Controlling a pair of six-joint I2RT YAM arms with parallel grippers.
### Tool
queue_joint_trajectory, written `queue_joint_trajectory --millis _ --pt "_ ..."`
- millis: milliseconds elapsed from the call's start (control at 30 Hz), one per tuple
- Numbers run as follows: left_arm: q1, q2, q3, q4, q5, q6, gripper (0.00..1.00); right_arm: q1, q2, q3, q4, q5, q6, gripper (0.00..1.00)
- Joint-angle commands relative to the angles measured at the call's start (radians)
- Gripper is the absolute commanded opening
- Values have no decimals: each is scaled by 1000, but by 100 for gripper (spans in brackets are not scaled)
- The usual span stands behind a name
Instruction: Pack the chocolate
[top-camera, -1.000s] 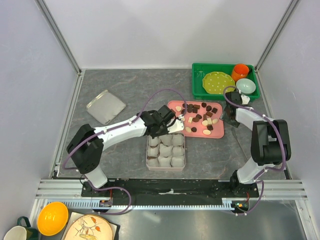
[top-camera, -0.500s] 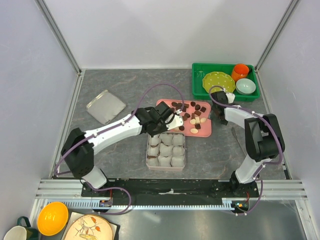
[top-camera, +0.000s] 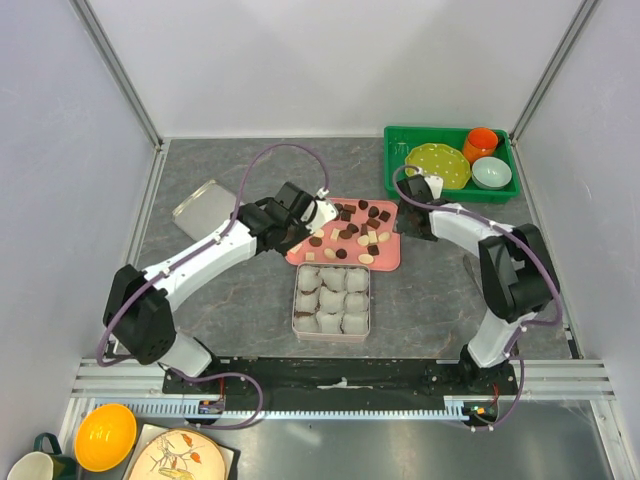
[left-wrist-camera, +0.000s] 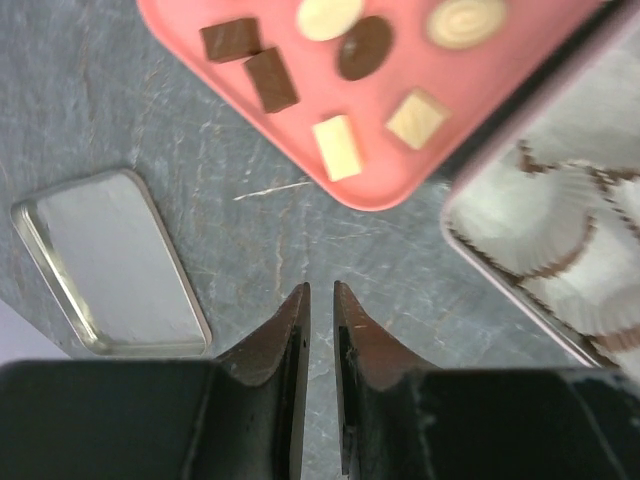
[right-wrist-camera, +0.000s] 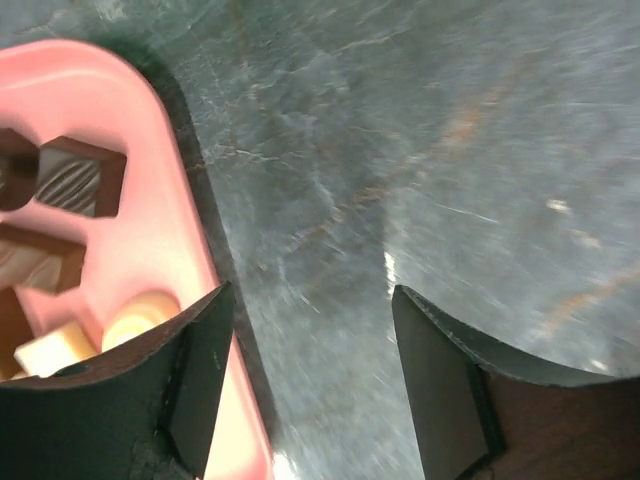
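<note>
The chocolate (top-camera: 345, 235), dark brown and cream pieces, lies scattered on a pink tray (top-camera: 390, 262) in the middle of the table. My left gripper (top-camera: 312, 213) is at the tray's left edge. In the left wrist view it (left-wrist-camera: 321, 285) hangs over bare table short of the tray (left-wrist-camera: 400, 160). Its jaws stand only a thin slit apart with nothing in them. My right gripper (top-camera: 408, 222) is at the tray's right edge. It (right-wrist-camera: 312, 292) is wide open and empty, one finger over the tray rim (right-wrist-camera: 190, 250), the other over the table.
A box (top-camera: 294, 300) of white paper cups stands just in front of the tray. A metal lid (top-camera: 195, 203) lies at the left, partly under my left arm. A green basket (top-camera: 395, 160) at the back right holds a plate, an orange cup and a bowl.
The tray has slid left and turned a little, and both grippers have moved left with it. The right gripper's jaws have spread wider. The left jaws are unchanged.
</note>
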Motion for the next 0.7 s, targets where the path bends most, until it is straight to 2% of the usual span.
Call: queue_joint_trajectory --millis 0,133,233,333,467,667 --pt "55 58 -29 145 -14 -12 22 -25 -188 31 -71 105 -44 73" --pt "58 132 -34 201 22 -10 21 -71 -334 23 -178 157 -77 74" --pt "55 181 -24 234 58 -16 21 -173 -397 -1 -301 161 -106 74" --pt "39 210 -3 238 75 -22 21 -201 -464 -44 -356 170 -124 74" --pt "-11 209 -4 253 89 -24 21 -215 -484 -84 -416 200 -155 75" --pt "-30 235 -29 287 88 -13 21 -215 -451 -71 -484 142 -216 73"
